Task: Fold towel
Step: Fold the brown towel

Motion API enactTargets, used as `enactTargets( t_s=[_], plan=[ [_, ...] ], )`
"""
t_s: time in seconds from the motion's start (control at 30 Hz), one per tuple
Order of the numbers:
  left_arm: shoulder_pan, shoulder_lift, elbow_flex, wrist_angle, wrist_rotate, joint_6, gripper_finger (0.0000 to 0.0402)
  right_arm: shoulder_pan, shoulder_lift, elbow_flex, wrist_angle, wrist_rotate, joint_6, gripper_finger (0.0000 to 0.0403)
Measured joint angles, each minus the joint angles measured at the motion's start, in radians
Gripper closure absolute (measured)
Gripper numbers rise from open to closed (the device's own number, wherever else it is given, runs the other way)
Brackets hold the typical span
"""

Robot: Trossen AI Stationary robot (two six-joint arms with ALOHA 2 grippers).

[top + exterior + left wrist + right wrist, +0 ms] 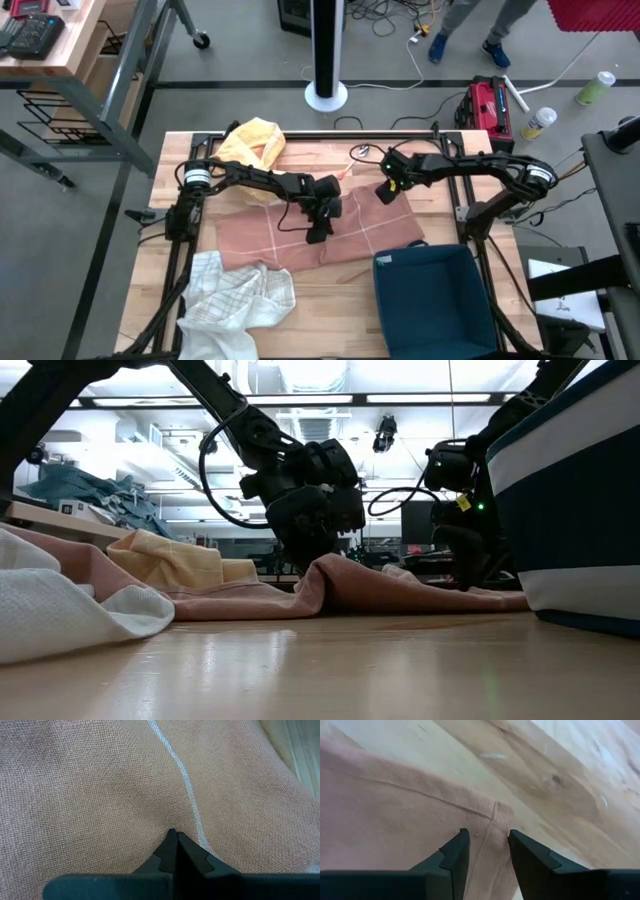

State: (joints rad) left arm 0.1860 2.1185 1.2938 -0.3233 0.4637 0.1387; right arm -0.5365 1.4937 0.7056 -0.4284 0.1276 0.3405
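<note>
Both grippers work the pink towel (300, 240), which lies flat mid-table (330, 300) beside a blue bin (435, 300). Left gripper (175, 834), fingers pressed together, pinches a small ridge of cloth (near a pale stripe). Right gripper (487, 845), fingers parted, hovers at the towel's far corner (502, 812).

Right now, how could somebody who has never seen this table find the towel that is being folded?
On the light wooden table, look at the middle, between a yellow cloth at the far edge and a white waffle-weave cloth at the near edge. The flat pinkish-brown towel with thin pale stripes lies there. Only it is spread out; both neighbours are crumpled.
</note>
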Motion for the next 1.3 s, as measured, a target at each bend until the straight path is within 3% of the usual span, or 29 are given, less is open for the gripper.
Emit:
enactTargets(
  t_s=[0.2,0.57,0.87,1.17,1.3],
  plan=[
    [0.000,0.001,0.000,0.010,0.000,-0.001,0.0402,0.000,0.000,-0.016,0.025,0.003,-0.012,0.0295],
    [0.000,0.001,0.000,0.010,0.000,-0.016,0.0402,0.000,0.000,-0.016,0.067,0.003,-0.026,0.0397],
    [0.000,-0.002,0.000,0.009,0.000,-0.018,0.0402,0.000,-0.051,-0.014,0.042,0.003,-0.026,0.0401],
    [0.000,-0.024,-0.001,0.012,-0.008,-0.019,0.0402,0.000,-0.147,0.061,-0.146,0.008,-0.026,0.0402],
    [0.000,-0.044,-0.003,0.016,-0.046,-0.050,0.0401,0.000,-0.167,0.071,-0.211,0.067,-0.026,0.0402]
  ],
)
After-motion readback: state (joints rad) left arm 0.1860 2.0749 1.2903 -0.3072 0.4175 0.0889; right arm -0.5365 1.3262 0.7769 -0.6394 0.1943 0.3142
